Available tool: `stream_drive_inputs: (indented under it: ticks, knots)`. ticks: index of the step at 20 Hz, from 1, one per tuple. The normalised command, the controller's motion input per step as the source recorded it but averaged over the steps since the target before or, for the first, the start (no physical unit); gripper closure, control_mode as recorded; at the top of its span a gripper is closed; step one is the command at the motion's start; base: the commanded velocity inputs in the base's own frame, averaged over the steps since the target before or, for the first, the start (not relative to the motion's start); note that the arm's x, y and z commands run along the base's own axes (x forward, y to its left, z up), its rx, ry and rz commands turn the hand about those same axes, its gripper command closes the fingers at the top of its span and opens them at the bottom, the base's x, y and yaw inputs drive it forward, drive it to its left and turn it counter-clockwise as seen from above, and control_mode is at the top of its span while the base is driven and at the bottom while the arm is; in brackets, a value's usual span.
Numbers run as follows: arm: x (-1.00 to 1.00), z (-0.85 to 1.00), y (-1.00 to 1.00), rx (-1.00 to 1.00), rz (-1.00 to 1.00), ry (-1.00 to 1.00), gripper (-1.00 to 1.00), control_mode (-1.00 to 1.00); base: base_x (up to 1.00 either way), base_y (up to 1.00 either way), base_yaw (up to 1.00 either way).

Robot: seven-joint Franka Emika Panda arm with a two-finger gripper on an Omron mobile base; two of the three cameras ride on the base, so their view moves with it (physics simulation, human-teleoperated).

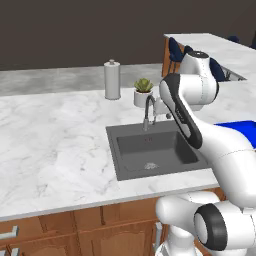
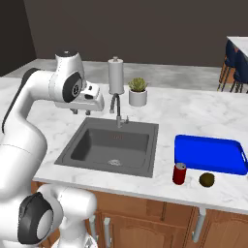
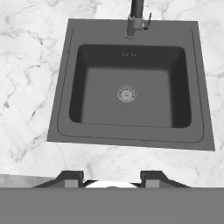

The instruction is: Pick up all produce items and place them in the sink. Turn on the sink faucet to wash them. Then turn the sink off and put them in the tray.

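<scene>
A brown-olive oval produce item lies on the counter near its front edge, in front of the blue tray and right of the sink. The dark grey sink holds nothing but its drain. At its back rim stands the gooseneck sink faucet; no water shows. My gripper hovers high above the sink's near-left part, pointing down, open, with nothing between its fingers. The arm covers most of the tray in the left base view.
A red can stands just left of the produce item, by the tray's front left corner. A white paper-towel roll and a potted succulent stand behind the faucet. Wide marble counter stretches left of the sink.
</scene>
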Motion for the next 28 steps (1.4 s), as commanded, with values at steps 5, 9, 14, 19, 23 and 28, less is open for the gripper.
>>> stream_drive_inputs:
  ticks: [5,9,14,19,23,28]
  knots:
    - [0.00,0.00,-0.01,0.00,0.00,0.00,-1.00,1.00,-0.03,-0.34,0.00]
    - [0.00,0.00,0.00,0.00,0.00,0.00,-1.00,1.00,-0.02,-0.61,0.00]
    - [0.00,0.00,0.00,0.00,0.00,0.00,-1.00,1.00,0.00,-0.55,0.00]
    - [0.00,0.00,0.00,0.00,0.00,0.00,-1.00,1.00,0.22,-0.47,0.00]
    - [0.00,0.00,0.00,0.00,0.00,0.00,-1.00,1.00,0.44,-0.47,0.00]
    - [0.00,0.00,0.00,0.00,0.00,0.00,-1.00,1.00,0.59,-0.33,0.00]
